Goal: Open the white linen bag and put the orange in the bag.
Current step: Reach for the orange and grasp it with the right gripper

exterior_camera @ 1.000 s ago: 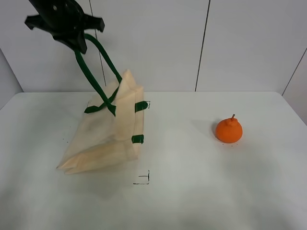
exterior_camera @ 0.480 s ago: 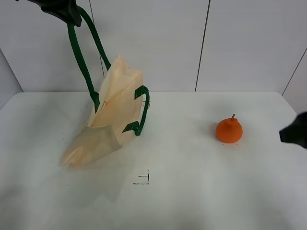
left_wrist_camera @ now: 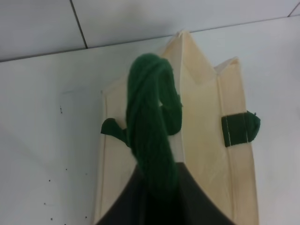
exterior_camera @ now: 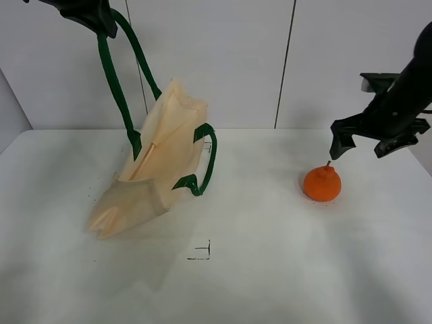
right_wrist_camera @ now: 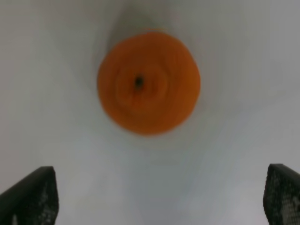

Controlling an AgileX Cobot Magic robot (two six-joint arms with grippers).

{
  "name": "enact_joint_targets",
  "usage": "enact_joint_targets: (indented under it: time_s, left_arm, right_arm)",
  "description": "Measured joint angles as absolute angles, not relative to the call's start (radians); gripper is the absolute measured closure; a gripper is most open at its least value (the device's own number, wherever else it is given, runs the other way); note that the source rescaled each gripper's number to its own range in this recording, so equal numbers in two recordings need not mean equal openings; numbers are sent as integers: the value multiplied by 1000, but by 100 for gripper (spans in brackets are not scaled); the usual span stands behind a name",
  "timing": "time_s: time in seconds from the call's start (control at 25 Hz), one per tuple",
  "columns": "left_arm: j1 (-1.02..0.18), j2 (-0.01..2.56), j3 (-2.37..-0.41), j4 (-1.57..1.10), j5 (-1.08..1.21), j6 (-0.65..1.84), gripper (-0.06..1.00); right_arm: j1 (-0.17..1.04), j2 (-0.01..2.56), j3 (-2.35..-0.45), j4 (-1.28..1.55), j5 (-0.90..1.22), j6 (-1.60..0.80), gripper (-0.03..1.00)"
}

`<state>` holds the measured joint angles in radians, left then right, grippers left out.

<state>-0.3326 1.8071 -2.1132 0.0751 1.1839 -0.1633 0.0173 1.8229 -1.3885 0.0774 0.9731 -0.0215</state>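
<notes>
Right tool (exterior_camera: 359,150) has swung in from the edge of the high view and now hangs over the orange (exterior_camera: 322,184). White linen bag (exterior_camera: 158,162) mouth gapes a bit wider, and its loose green handle (exterior_camera: 209,158) sags lower. Left tool (exterior_camera: 100,23) and orange are unchanged.

Nearest the camera is a black corner mark (exterior_camera: 201,251) on the white bench (exterior_camera: 270,283), nearer than the orange and to its left. Orange sits on the bench, stem up, nothing touching it. Bag is well apart to the left of the orange. Its bottom end lies on the bench and its top end is hoisted, so it leans. The mouth is partly open and faces toward the orange. The loose handle droops off the orange-side edge.

Right tool is above and slightly behind the orange, clear of it, with jaws spread wide. Right wrist view is blurred and shows the orange from above, ahead of the two fingertips, with bench all round it.

Left tool is high up, far left of the orange, clamped shut on the other green handle (exterior_camera: 115,81). That handle runs taut down to the bag. Left wrist view looks down that handle into the bag top.

Grey wall panels (exterior_camera: 216,61) stand behind the orange.
</notes>
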Motion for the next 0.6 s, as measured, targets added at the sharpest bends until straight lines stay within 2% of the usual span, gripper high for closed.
enact_joint_targets:
  time_s: [0.28,0.6]
  left_arm:
    - [-333,1807,-2113,75,1184,-161,94]
    - [-333,1807,-2113,75,1184,-161,94]
  right_arm:
    - [17,2020,-1491,77,970,-39,-3]
    - [41,2035,-1493,67,968,-77,-3]
